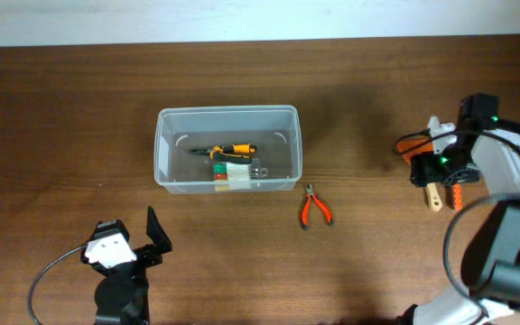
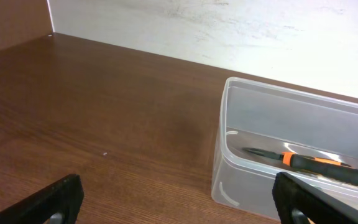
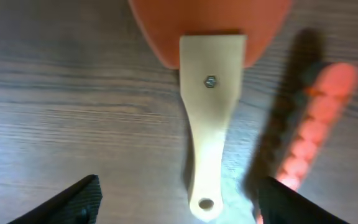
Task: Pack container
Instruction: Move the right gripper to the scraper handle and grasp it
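Container [image 1: 228, 111] sits mid-frame on the worktop, already holding an orange-handled tool [image 1: 227, 150] and a small box [image 1: 233, 173]. Pliers [image 1: 315, 208] and the spatula [image 3: 210, 112] aren't packed yet. Right pincer [image 3: 185, 202] gapes around the spatula handle; left pincer [image 2: 179, 202] is spread apart, empty.

Container [image 1: 228, 116]: clear glossy plastic. Table [image 1: 61, 108]: dark wood-grain, matt. Spatula handle [image 3: 209, 137]: pale smooth wood w/ metal screw [image 3: 211, 81].
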